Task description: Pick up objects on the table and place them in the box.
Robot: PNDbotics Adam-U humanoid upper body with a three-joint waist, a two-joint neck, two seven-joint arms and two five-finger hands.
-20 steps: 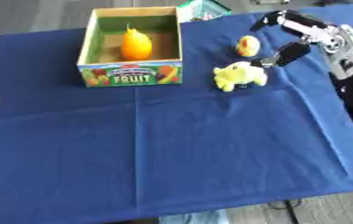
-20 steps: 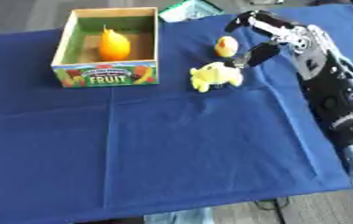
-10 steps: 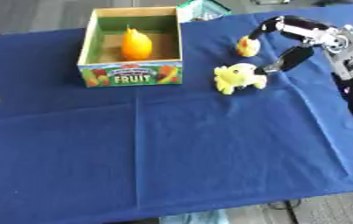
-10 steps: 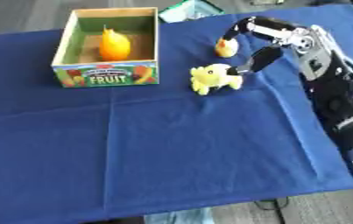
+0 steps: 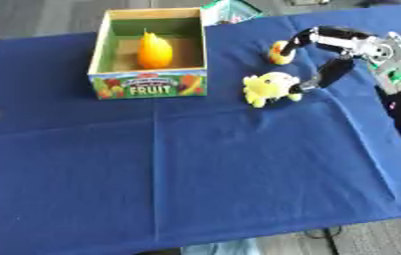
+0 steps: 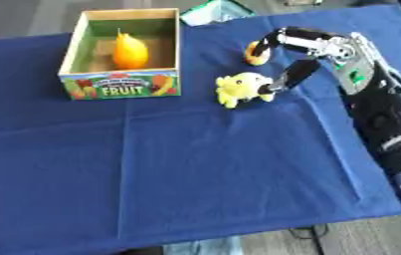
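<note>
— One item of three is home, by our count: the orange pear-shaped fruit (image 5: 154,50) stands inside the cardboard box with "FRUIT" printed on its front (image 5: 148,85), at the far left of the blue tablecloth (image 5: 195,174).

— And the other two?

— Both sit out on the cloth, right of the box. We see a fluffy yellow soft toy (image 5: 269,87) just beside the box's right wall, and a small round orange-and-yellow piece (image 5: 279,53) a little farther back.

— Are we holding either one?

— Not lifted, as far as we can tell. Our right hand (image 5: 332,56) reaches in from the right with its fingers spread: one long finger (image 5: 304,36) arcs over to the small round piece, while the thumb (image 5: 324,77) comes down at the toy's right side. Nothing is clenched.

— Left hand?

— Out of sight but for its dark tip at the left edge of the left eye view. We judge the job about a third done, two picks and two drops left.
</note>
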